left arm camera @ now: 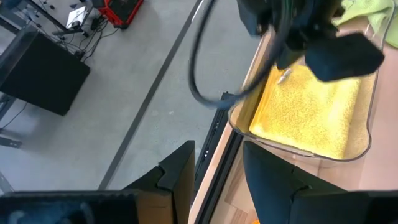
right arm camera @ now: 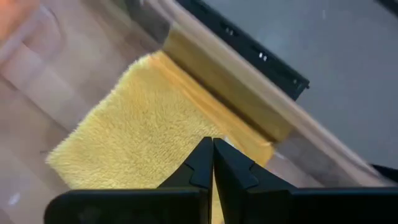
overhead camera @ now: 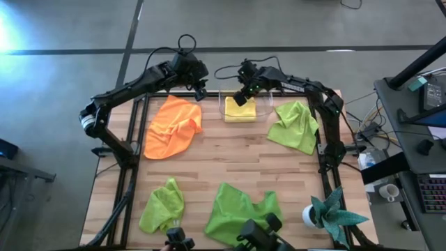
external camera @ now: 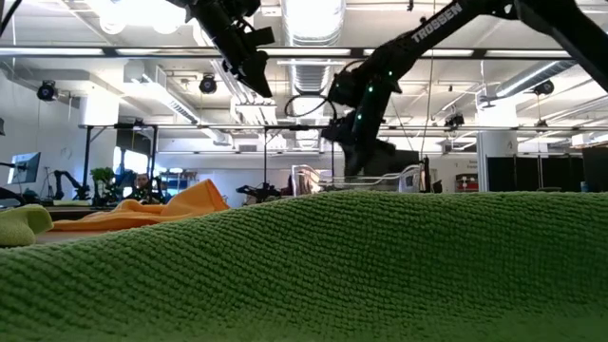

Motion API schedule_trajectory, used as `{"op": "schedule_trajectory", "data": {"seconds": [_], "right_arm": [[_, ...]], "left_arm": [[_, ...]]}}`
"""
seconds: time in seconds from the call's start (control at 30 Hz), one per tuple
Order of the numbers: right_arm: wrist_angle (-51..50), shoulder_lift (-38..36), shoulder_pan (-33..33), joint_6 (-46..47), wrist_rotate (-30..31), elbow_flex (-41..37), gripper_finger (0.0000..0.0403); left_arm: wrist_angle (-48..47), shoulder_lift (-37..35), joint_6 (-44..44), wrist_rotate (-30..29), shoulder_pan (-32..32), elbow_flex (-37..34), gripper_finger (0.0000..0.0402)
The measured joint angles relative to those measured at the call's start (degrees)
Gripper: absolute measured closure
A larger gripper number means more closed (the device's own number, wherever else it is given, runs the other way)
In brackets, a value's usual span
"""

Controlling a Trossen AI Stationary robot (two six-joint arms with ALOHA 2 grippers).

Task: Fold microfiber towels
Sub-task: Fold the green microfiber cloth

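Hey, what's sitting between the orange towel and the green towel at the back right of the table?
The clear bin holding the folded yellow towel, with the right tool over it. The high view shows this.

— Seen by the clear bin [overhead camera: 224, 104]?
— Yellow towel [overhead camera: 240, 113] inside; orange towel [overhead camera: 173, 127] left of it; lime towel [overhead camera: 295, 125] right.
— Farther from the bin?
— Two more lime towels [overhead camera: 162, 204] [overhead camera: 240, 216]; teal plant [overhead camera: 333, 213], white pot [overhead camera: 310, 216]; pale wood table [overhead camera: 230, 164].
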Motion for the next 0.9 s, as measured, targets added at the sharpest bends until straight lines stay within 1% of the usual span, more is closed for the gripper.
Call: {"op": "schedule_trajectory", "data": {"seconds": [0.13, 0.3, 0.47, 0.63, 0.8, 0.9], "right_arm": [[-1.03, -3.25, -0.51, -1.28, -0.04, 0.00, 0.0394], [-3.92, -7.95, -0.27, -8.63, -0.35, -0.02, 0.0394], [-7.17, -11.36, 1.06, -8.69, -1.64, -0.72, 0.0394], [-8.99, -14.99, 4.16, -11.77, -1.71, -2.35, 0.0394], [-9.64, -18.42, 8.06, -11.16, -1.79, -5.28, 0.0394], [-9.57, -20.25, 10.45, -10.78, -1.77, -7.25, 0.0394]], "left_arm": [[0.20, 0.24, -0.01, 0.14, 0.00, -0.79, 0.0281], [0.11, 0.24, -0.02, 0.26, -0.02, -3.35, 0.0281], [0.17, 0.22, -0.08, 0.28, -0.60, -5.61, 0.0281], [0.06, -0.13, -0.79, 0.31, -1.47, -7.16, 0.0281], [-1.74, -0.35, -6.36, 0.54, -3.76, -7.66, 0.0281], [-3.11, -0.65, -8.04, 0.52, -5.94, -7.70, 0.0281]]}}
